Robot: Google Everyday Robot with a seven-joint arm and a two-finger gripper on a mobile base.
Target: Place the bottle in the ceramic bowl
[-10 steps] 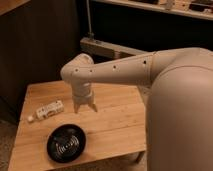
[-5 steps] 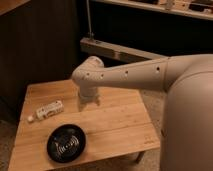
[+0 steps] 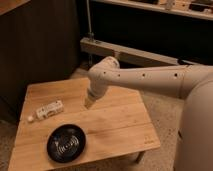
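The bottle (image 3: 46,110), small and whitish with a white cap, lies on its side at the left of the wooden table (image 3: 120,125). The ceramic bowl (image 3: 66,143), black and glossy with ridges, sits near the table's front left corner with nothing in it. My gripper (image 3: 89,103) hangs over the middle of the table, pointing down, to the right of the bottle and behind the bowl. It is open, holds nothing, and touches neither object. The white arm reaches in from the right.
A dark wall panel stands behind the table on the left. A metal rail and shelf run along the back right. Speckled floor surrounds the table, and my white body fills the right edge of the view.
The arm's wrist has swung right and slightly up, and the gripper has shifted a little right, away from the bottle. Bottle and bowl have not moved.
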